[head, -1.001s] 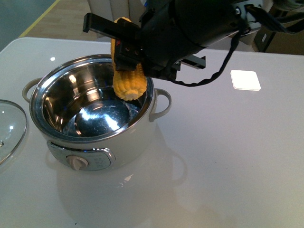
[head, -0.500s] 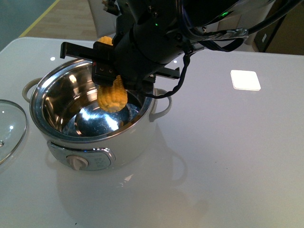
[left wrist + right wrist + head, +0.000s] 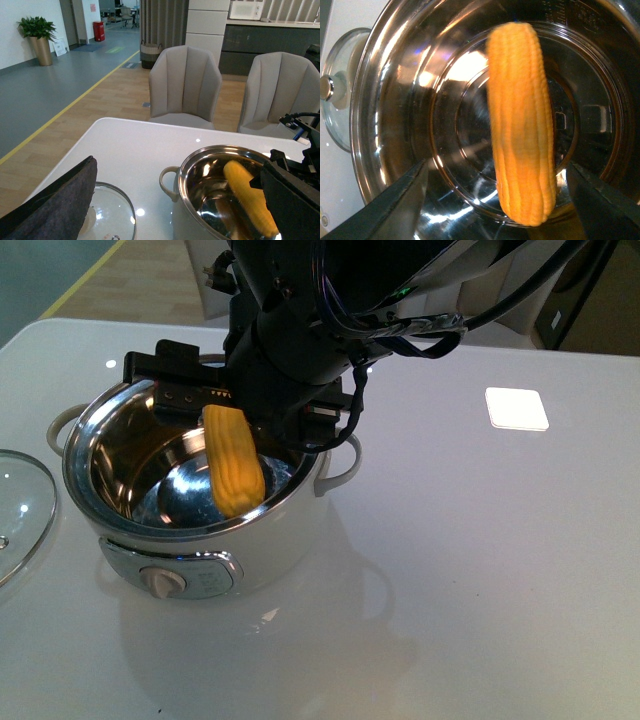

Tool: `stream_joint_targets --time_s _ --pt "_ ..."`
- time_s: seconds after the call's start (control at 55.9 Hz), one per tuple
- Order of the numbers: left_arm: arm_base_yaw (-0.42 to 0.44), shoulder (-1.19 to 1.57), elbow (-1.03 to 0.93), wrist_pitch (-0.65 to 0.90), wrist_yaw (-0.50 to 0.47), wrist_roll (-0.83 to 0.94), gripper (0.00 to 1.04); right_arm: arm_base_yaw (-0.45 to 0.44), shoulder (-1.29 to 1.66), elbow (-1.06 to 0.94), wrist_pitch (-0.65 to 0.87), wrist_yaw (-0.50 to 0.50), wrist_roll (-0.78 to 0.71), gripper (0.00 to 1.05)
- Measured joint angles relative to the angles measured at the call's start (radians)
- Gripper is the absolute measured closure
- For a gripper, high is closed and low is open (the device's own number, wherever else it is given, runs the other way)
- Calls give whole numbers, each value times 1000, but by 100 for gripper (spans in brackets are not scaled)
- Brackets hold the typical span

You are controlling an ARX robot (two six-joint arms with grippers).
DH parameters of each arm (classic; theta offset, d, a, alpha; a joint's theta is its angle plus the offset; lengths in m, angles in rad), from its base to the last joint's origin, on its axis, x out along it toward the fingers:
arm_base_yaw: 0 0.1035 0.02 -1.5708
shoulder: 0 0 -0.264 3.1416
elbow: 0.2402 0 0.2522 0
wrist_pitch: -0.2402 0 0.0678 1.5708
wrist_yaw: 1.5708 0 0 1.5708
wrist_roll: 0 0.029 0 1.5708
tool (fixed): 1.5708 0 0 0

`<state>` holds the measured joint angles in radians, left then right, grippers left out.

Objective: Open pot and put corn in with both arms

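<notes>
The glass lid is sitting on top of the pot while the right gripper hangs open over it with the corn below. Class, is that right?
Not quite. The glass lid lies on the table beside the pot, which is uncovered, as the front view shows. The rest holds: the right gripper hangs open over the pot with the corn below.

I see the right pincer (image 3: 235, 410) over the open pot (image 3: 195, 495), its fingers spread wide; the corn (image 3: 233, 460) is tilted just below it inside the steel bowl, and I can't tell whether they touch. Glass lid (image 3: 22, 510) lies well off on the worktop (image 3: 480, 570)
</notes>
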<state>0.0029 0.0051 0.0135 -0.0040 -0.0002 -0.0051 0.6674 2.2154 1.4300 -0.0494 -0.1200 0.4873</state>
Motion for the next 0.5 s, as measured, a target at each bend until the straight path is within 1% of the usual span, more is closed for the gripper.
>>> stream_joint_targets --time_s 0.089,0.107,0.304,0.393,0.5 --pt "0 0 0 0 0 0 7 -9 -14 -21 13 0 14 8" --pt "0 0 0 0 0 0 7 -10 -17 -26 15 0 17 7" --pt "0 0 0 0 0 0 7 -64 -142 -146 101 11 47 9" --pt "0 0 0 0 0 0 7 -112 -238 -220 154 0 71 9" --pt "0 0 0 0 0 0 7 -196 -372 -326 210 -23 94 9"
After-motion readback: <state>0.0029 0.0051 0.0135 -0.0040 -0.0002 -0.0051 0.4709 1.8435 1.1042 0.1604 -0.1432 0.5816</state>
